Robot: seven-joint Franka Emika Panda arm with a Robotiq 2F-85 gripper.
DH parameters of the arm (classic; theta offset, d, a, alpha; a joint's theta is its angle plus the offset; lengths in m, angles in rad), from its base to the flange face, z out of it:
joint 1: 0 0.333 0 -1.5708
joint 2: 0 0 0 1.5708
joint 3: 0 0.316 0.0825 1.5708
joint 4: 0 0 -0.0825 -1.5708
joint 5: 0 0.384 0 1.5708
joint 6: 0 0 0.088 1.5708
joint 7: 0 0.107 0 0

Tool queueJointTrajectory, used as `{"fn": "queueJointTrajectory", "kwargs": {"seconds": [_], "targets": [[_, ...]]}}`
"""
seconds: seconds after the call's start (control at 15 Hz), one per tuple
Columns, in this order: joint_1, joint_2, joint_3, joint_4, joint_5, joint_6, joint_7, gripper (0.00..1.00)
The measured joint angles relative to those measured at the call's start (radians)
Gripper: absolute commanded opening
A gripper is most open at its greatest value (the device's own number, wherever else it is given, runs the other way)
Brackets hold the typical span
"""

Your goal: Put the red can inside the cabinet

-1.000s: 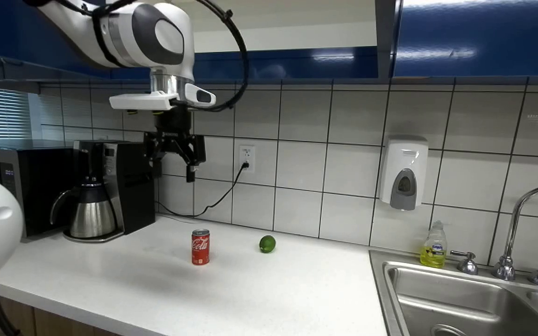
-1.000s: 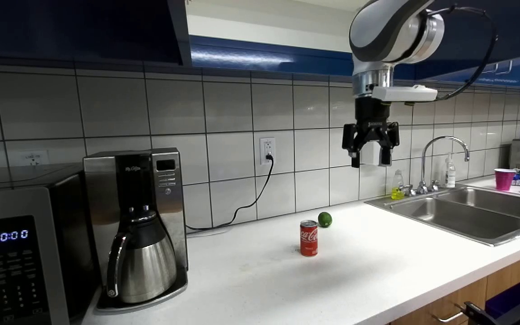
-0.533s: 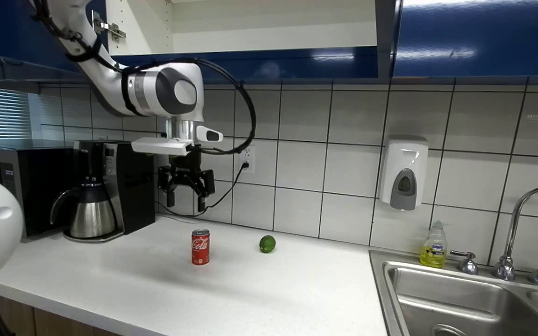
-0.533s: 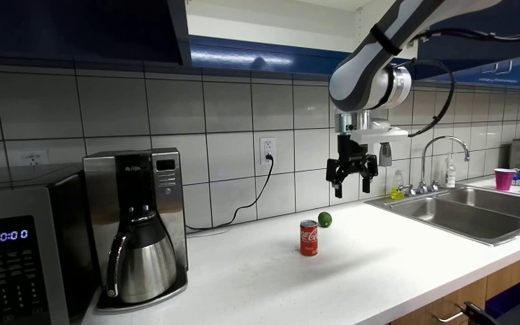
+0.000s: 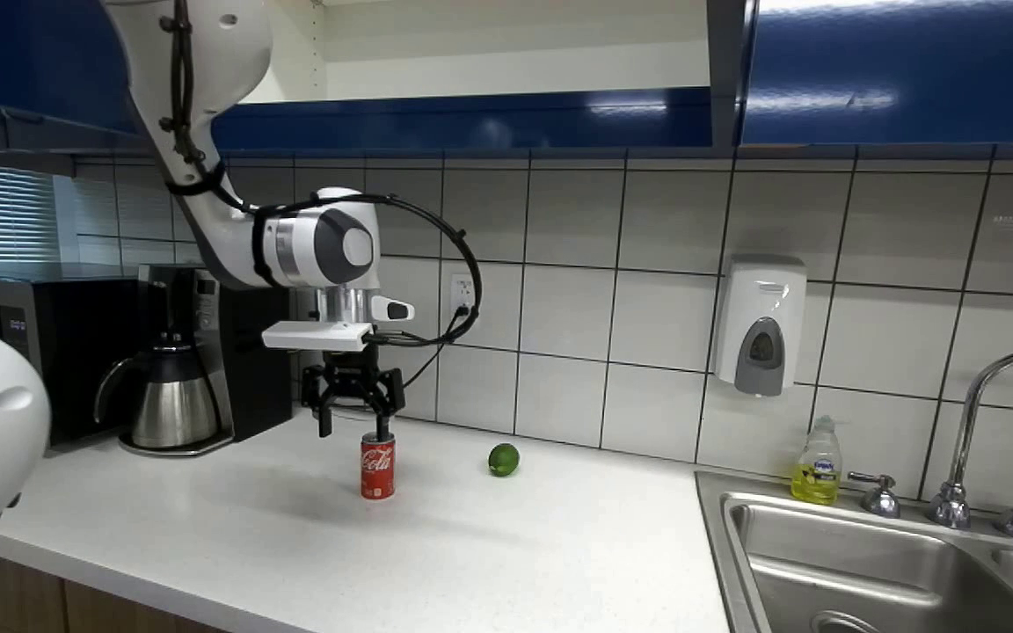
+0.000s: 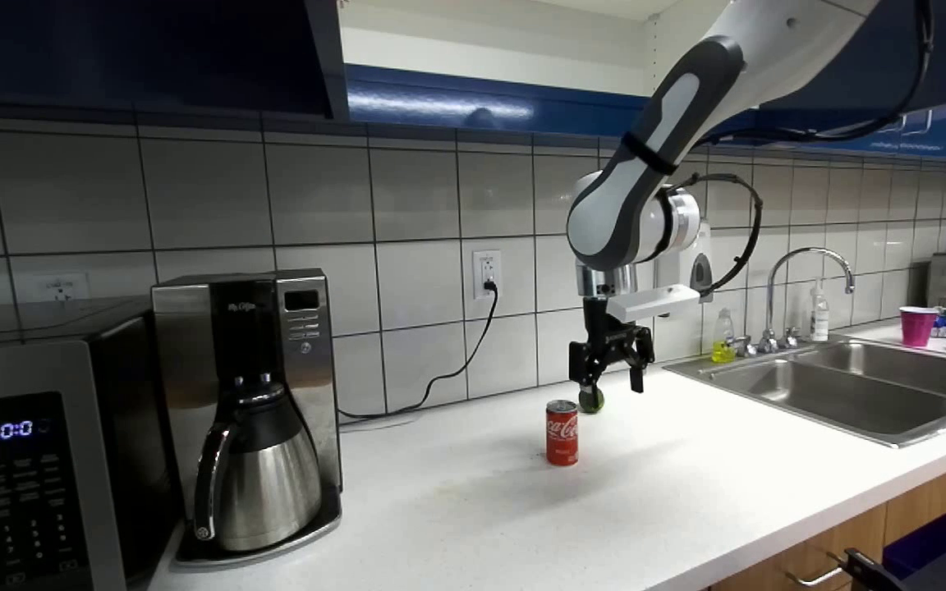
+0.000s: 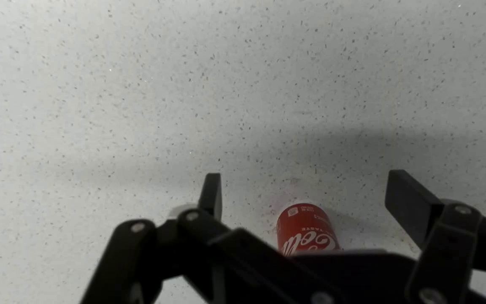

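Observation:
The red can (image 5: pixel 377 469) stands upright on the white counter; it also shows in an exterior view (image 6: pixel 562 435). In the wrist view the can (image 7: pixel 306 230) appears between the finger lines, its upper part hidden by the gripper body. My gripper (image 5: pixel 353 432) is open and empty, pointing down above counter height. In an exterior view the gripper (image 6: pixel 613 391) is above and to the right of the can. In the wrist view its fingertips (image 7: pixel 304 192) are wide apart. The cabinet (image 5: pixel 515 53) is open above, with pale interior and blue lower edge; it shows in an exterior view too (image 6: pixel 489 41).
A green lime (image 5: pixel 504 460) lies near the can. A coffee maker (image 6: pixel 255 410) and microwave (image 6: pixel 38 443) stand at one end. A sink (image 5: pixel 832 545), dish soap (image 5: pixel 816 466) and wall soap dispenser (image 5: pixel 761 325) are at the other. A power cord (image 6: pixel 448 373) runs along the wall.
My gripper has come down from just under the cabinet to just above the can's height, moving left in one exterior picture and slightly right in another. It stayed open. The can has not moved.

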Motion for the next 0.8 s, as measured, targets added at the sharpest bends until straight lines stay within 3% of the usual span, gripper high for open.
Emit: {"fn": "queueJointTrajectory", "kwargs": {"seconds": [0.8], "targets": [[0.027, 0.290, -0.047, 0.042, -0.116, 0.314, 0.104, 1.00]]}}
